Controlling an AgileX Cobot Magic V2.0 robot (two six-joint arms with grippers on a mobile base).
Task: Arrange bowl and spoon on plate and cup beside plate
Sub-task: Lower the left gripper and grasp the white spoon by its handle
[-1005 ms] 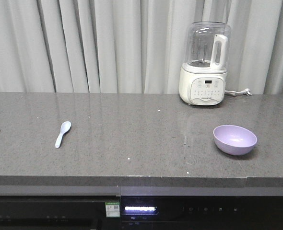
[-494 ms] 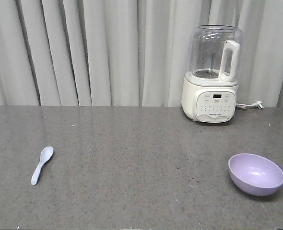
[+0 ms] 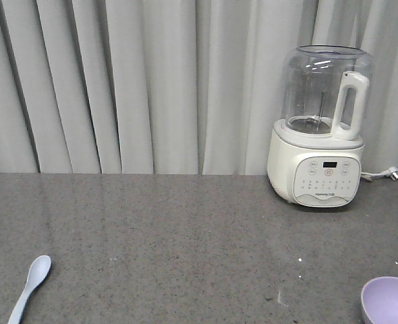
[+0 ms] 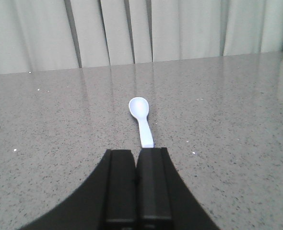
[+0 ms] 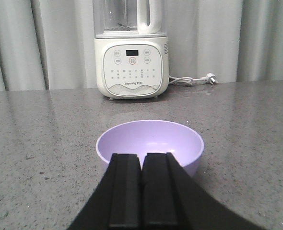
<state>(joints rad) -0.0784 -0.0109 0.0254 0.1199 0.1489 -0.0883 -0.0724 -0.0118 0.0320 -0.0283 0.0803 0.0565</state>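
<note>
Low in each wrist view, our left gripper (image 4: pixel 135 153) faces the spoon (image 4: pixel 140 115) and right gripper (image 5: pixel 142 156) the bowl (image 5: pixel 149 139), both pressed together; we judge this the approach, with spreading next.

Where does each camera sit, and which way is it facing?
Front view: above the grey stone counter, facing the curtains; pale blue plastic spoon lower left, round lavender plastic bowl lower right, white blender behind; no robot parts.
Left wrist: low behind the shut left hand, looking along the spoon.
Right wrist: low behind the shut right hand, facing bowl and blender.
Shared: front and right wrist both show bowl and blender.
</note>
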